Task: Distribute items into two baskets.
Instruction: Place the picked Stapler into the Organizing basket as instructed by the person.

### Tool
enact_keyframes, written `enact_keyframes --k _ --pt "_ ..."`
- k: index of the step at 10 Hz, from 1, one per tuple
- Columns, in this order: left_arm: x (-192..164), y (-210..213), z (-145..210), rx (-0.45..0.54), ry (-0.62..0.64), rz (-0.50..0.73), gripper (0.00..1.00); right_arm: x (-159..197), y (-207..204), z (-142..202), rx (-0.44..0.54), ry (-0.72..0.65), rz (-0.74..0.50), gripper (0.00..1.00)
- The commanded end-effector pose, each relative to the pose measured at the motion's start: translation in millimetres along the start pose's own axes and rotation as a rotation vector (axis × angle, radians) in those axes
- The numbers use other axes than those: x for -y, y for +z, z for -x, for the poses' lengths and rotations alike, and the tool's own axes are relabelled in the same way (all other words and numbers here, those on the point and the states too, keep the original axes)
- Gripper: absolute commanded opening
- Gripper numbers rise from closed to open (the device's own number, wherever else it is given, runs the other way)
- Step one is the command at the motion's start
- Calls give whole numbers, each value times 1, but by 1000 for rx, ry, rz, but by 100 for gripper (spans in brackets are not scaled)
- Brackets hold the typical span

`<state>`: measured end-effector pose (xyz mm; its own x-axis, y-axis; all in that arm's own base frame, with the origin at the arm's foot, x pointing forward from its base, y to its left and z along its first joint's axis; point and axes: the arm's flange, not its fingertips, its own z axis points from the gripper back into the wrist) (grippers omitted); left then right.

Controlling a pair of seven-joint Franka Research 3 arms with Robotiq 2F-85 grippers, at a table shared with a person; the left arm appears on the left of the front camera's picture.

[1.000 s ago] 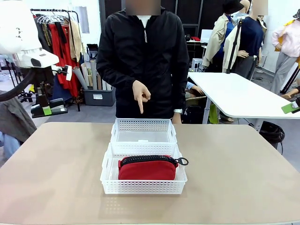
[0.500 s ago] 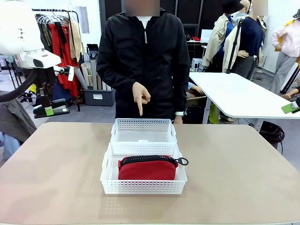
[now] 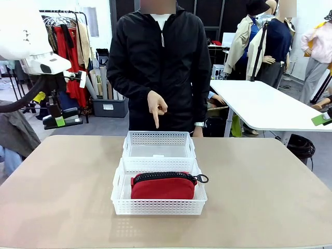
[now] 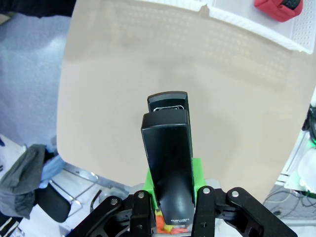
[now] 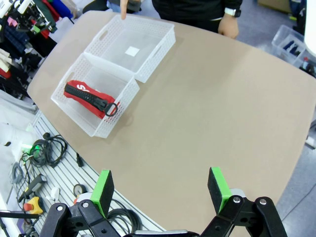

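L tool (image 4: 170, 210) clamped on stapler (image 4: 167, 163) (rear hidden by pads) | R tool (image 5: 160, 190) apart | pouch (image 3: 163, 185) in near basket (image 3: 158, 206)

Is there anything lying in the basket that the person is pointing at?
No: the far basket under the person's pointing hand holds no item, while the red pouch lies in the near basket.

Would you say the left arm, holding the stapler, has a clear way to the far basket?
Probably yes: the far basket lies open-topped, only the person's pointing hand hovers above, and the stapler is held high.
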<state>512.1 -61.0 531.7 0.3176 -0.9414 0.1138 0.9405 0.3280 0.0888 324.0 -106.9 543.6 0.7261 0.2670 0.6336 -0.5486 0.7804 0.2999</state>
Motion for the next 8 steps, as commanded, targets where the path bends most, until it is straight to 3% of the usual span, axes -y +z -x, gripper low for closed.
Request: enact_keyframes --k 1,8 --pt "-9 -3 -9 43 -70 18 0 0 1 -1 3 -5 2 100" --pt "-45 -17 -68 94 -230 105 0 0 1 -1 3 -5 2 100"
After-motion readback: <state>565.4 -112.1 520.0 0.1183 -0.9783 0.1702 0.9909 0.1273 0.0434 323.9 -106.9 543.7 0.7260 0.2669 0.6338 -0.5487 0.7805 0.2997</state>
